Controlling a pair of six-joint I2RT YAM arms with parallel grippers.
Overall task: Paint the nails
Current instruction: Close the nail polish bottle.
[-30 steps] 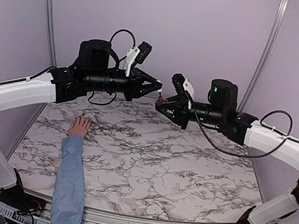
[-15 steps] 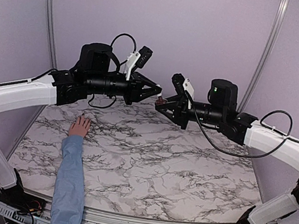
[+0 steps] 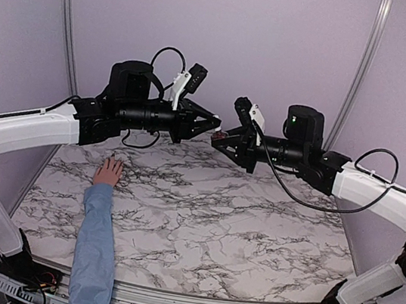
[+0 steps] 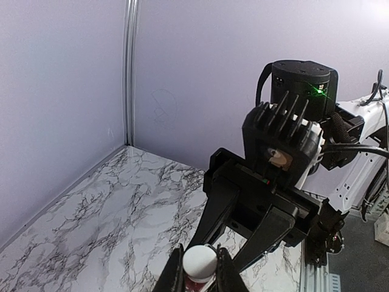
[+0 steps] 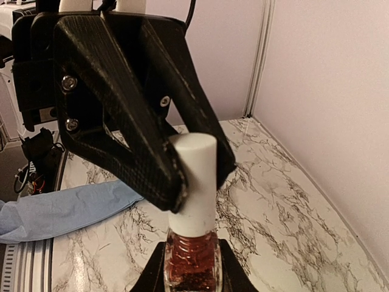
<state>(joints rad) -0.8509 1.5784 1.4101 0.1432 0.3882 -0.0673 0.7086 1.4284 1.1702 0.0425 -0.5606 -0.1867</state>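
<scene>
A light-skinned hand (image 3: 109, 172) in a light blue sleeve (image 3: 96, 243) lies flat on the marble table, left of middle. Its nails (image 3: 114, 161) are too small to make out. High above the back of the table, my right gripper (image 3: 220, 138) is shut on a small bottle of red polish (image 5: 191, 261). My left gripper (image 3: 217, 128) meets it from the left, and its fingers (image 5: 164, 164) are shut on the bottle's white cap (image 5: 194, 176). In the left wrist view the cap (image 4: 199, 260) sits between my left gripper's (image 4: 199, 271) jaws. The sleeve also shows in the right wrist view (image 5: 61, 210).
The marble table (image 3: 238, 226) is enclosed by lilac walls with metal corner posts (image 3: 362, 69). Both arms reach in from the sides and meet over the table's back middle. A metal rail (image 3: 188, 303) runs along the near edge.
My left gripper has barely moved and is still shut on the bottle's cap. The right gripper with the bottle has barely moved. The hand has stayed still.
</scene>
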